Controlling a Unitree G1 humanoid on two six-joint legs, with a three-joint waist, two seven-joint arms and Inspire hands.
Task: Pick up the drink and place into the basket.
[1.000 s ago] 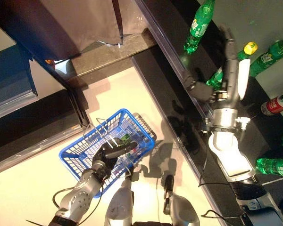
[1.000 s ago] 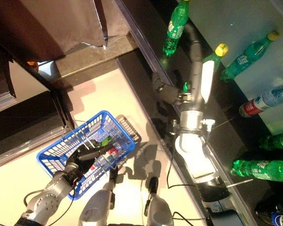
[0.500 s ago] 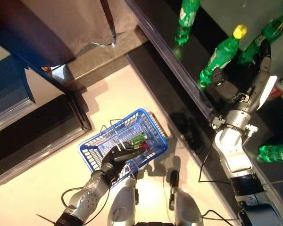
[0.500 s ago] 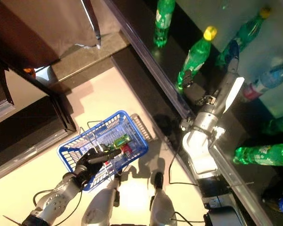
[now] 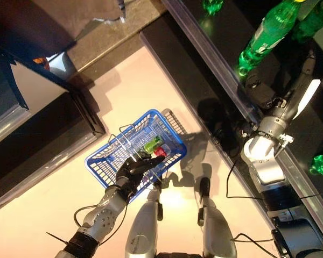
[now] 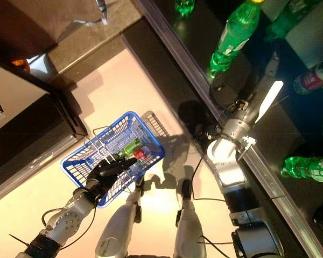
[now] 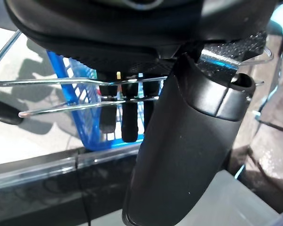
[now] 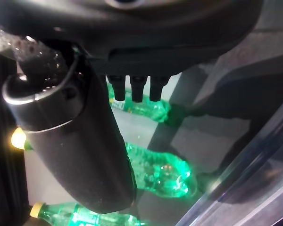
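The blue basket (image 5: 114,161) hangs above the floor from its thin wire handles (image 7: 61,83), and my left hand (image 5: 132,169) is shut on them. A green drink and a red-labelled drink lie inside the basket. My right hand (image 5: 260,95) is open and empty over the dark counter (image 5: 220,51), its fingers stretched out. A green bottle (image 5: 266,32) stands just beyond it, apart from it. The right wrist view shows straight fingers (image 8: 136,87) above green bottles (image 8: 158,172).
More drinks are on the counter: a red-labelled bottle (image 6: 312,80) and a green bottle standing at the right. The counter has a clear raised front edge (image 5: 210,59). A dark cabinet (image 5: 32,134) stands at the left of the pale floor.
The camera has shifted. My right hand has moved right, off the yellow-capped green bottle, and stays empty. The blue basket still hangs from my left hand with the drinks inside.
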